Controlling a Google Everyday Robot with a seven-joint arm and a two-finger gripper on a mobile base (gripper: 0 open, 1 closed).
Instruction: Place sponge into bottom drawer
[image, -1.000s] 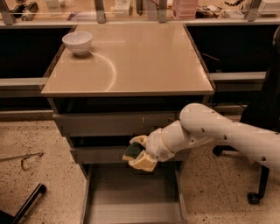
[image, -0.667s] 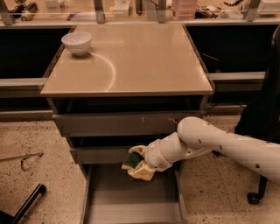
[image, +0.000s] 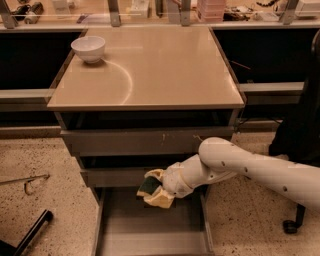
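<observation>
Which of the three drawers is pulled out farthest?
The bottom drawer: its floor is exposed; the middle drawer and top drawer barely jut. The gripper holds the sponge over it.

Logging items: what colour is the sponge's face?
Dark green sponge, camera view, in gripper over bottom drawer.

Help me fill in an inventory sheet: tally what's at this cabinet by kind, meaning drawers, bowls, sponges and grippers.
Drawers: 3 (top drawer, middle drawer, bottom drawer pulled open)
Bowls: 1 (white bowl on the cabinet top)
Sponges: 1 (sponge, held in the gripper)
Grippers: 1 (gripper, over the bottom drawer's rear)
Total: 6
</observation>
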